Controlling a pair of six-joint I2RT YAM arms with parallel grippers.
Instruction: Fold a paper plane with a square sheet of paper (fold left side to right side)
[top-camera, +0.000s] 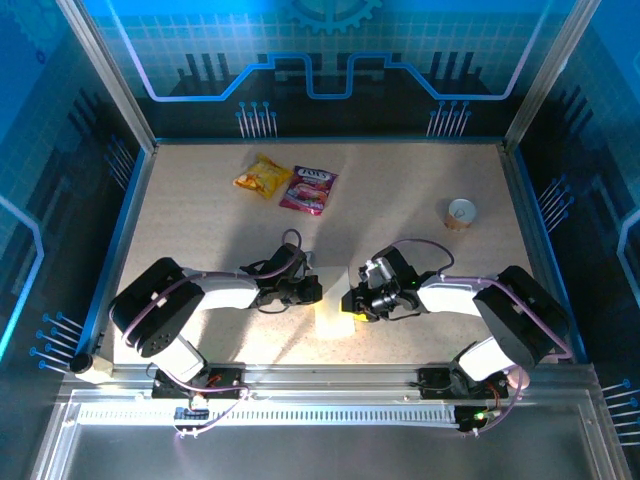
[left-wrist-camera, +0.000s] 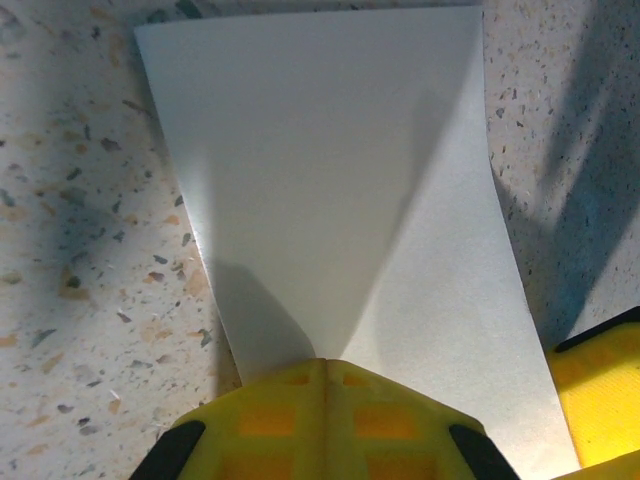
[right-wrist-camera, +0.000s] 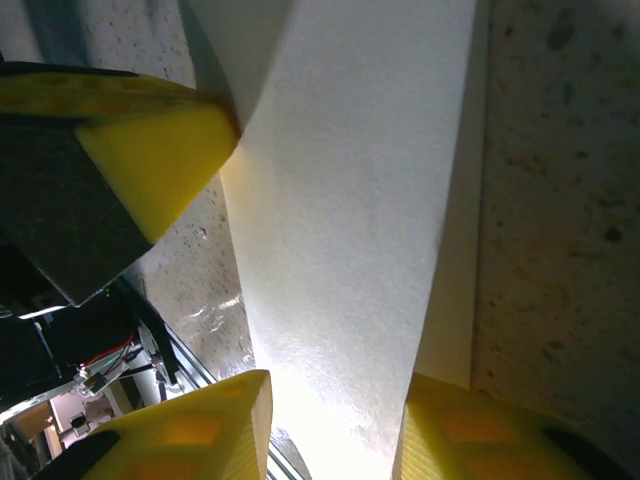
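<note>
White paper (right-wrist-camera: 350, 250) between two spread yellow fingers (right-wrist-camera: 200, 425), above speckled table (right-wrist-camera: 560, 200).

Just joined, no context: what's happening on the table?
Both arms are working on the paper at the near middle of the table. The left gripper has its jaws shut on one edge, lifting it into a soft ridge. The right gripper faces it, jaws apart with the paper between them; the paper seems to lie in two layers there. The yellow packet, pink packet and cup sit apart at the far side.
</note>
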